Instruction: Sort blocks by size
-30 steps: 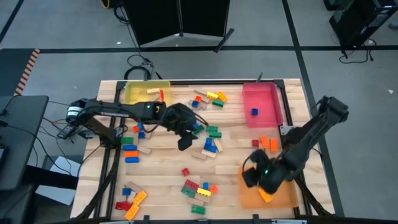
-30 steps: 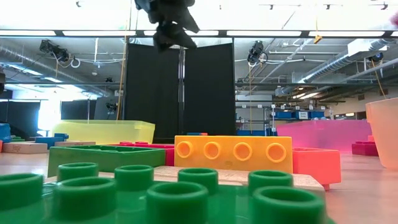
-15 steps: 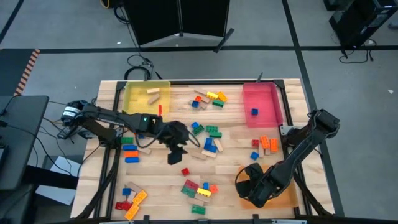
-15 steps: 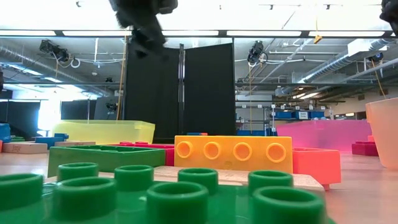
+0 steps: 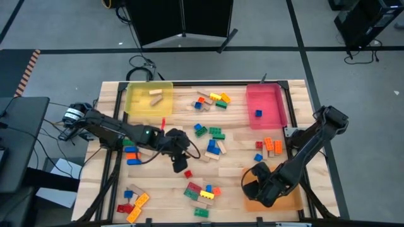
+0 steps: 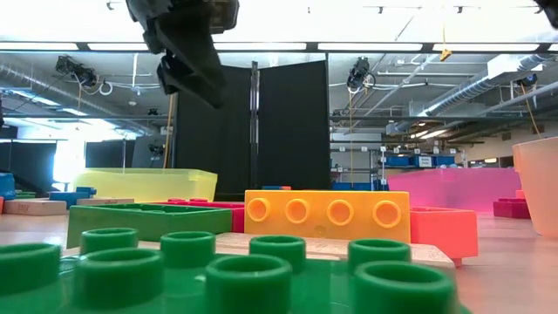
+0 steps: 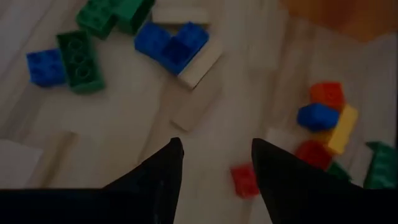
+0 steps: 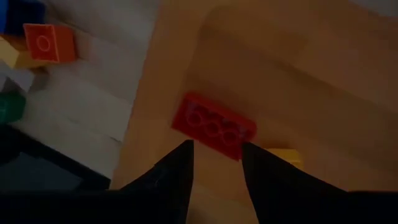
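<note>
Blocks of several colours lie scattered on the wooden table (image 5: 164,183). My left gripper (image 7: 216,143) hangs open, slanting down over the table's middle (image 5: 182,165), just short of a small red block (image 7: 244,180) that lies flat on the wood (image 5: 187,173). Nothing is between its fingers. My right gripper (image 8: 216,145) stands open, pointing down over the orange tray (image 5: 293,198). Just past its fingertips a red studded brick (image 8: 214,127) lies on the tray floor beside a yellow piece (image 8: 283,155).
A yellow tray (image 5: 136,104) with a tan block (image 5: 156,94) stands far left, a red tray (image 5: 274,101) with a blue block (image 5: 257,113) far right. Block clusters lie near the front edge (image 5: 202,192), front left (image 5: 132,198) and mid-table (image 5: 211,145).
My left gripper has gone toward the table's near edge and down, from over the blue and green blocks at mid-table to just above the small red block. My right gripper has sunk a little over the orange tray.
</note>
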{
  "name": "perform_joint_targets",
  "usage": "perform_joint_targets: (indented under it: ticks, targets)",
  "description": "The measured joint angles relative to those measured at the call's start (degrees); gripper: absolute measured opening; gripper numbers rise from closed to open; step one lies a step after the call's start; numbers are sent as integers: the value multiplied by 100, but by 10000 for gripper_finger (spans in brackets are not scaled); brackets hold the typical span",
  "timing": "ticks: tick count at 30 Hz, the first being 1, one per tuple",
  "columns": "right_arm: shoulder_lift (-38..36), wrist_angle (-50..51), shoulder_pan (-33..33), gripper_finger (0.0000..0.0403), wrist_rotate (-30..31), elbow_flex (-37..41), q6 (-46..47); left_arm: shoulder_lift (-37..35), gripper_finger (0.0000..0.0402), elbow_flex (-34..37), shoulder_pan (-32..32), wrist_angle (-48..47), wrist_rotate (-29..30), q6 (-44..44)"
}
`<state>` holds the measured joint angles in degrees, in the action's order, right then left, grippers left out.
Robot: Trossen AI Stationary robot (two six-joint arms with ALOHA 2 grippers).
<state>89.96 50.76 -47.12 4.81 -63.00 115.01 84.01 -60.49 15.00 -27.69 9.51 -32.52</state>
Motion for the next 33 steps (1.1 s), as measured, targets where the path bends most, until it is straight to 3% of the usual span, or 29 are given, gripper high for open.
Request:
perform_joint_targets:
  ticks: [4, 7, 12, 19, 26, 33]
  targets:
    - [-374, 301, -231, 149, 24, 0, -10, 0, 198, 0, 280, 408, 378, 304]
    - [-616, 490, -533, 149, 398, 0, 24, 0, 198, -2, 637, 874, 804, 924]
    - [-854, 913, -987, 148, 733, 0, 349, 0, 198, -2, 1239, 1238, 1410, 1113]
    - [-865, 1313, -1147, 148, 752, 1, 308, 44, 198, -2, 1760, 1075, 1468, 1288]
    - [-865, 1444, -1127, 148, 757, 2, 211, 76, 198, -2, 1800, 751, 1461, 1633]
    - [-862, 1445, -1124, 148, 920, 2, 401, 76, 198, -2, 1687, 551, 1440, 2580]
